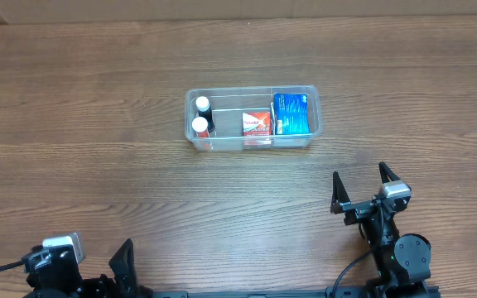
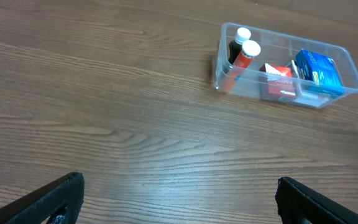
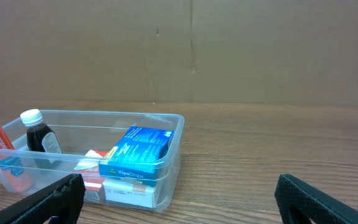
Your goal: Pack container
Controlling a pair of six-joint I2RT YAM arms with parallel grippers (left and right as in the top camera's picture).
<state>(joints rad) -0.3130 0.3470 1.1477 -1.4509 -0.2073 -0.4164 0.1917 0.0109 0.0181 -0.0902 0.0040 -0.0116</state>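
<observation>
- The container point(image 1: 230, 89) sits on the table point(image 1: 98, 124), long side facing the arms. It is clear plastic, so its contents show through the walls.
- At one end of the container stand two white-capped bottles, a dark one point(image 1: 203, 103) and an orange one point(image 1: 199, 126). They are close together, and I cannot tell whether they touch. Their labels are too small to read.
- A blue box point(image 1: 292, 113) fills the container's other end. In the right wrist view its side reads "VapoDrops".
- A red and white box point(image 1: 257, 124) lies between the bottles and the blue box, just beside the blue one. The right wrist view hides much of it behind the blue box, and its print is not legible.
- The right fingers point(image 3: 328, 202) are on the arms' side of the container, off its blue-box end and well apart from it. They are spread wide with nothing between them.
- The left fingers point(image 2: 42, 202) are farther from the container, off its bottle end. They too are spread wide and hold nothing.
- Both wrist views cut the fingers off at the bottom corners, so only the tips show.
- From overhead, the picture's bottom edge cuts off most of the left arm, and only one of its fingers is plain there.
</observation>
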